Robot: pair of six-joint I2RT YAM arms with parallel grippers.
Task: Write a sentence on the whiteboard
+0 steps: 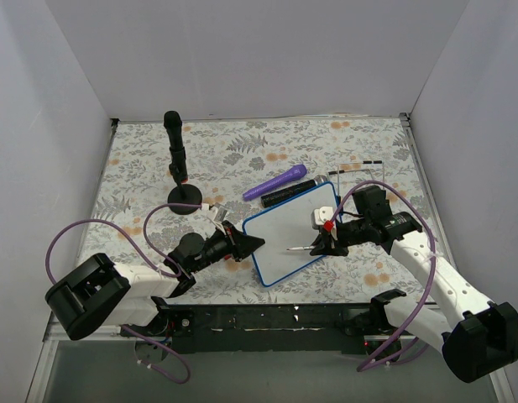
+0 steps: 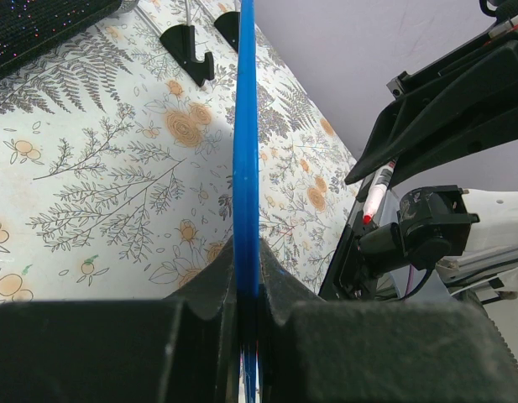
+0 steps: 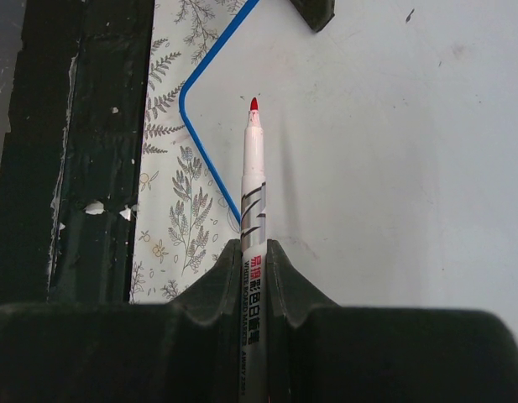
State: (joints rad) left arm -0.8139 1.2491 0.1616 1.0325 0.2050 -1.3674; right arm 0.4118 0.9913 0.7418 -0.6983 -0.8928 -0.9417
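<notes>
The whiteboard, white with a thin blue frame, is held tilted above the floral mat. No red writing shows on it; the sentence is not in view. My left gripper is shut on the board's left edge, seen edge-on as a blue strip between its fingers. My right gripper is shut on a white marker with a red tip. The jaws grip its barrel. The tip points at the board surface near a rounded corner; I cannot tell whether it touches.
A purple microphone and a black one lie just behind the board. A black stand on a round base stands at the back left. A thin wire frame is at the back right. A black rail runs along the near edge.
</notes>
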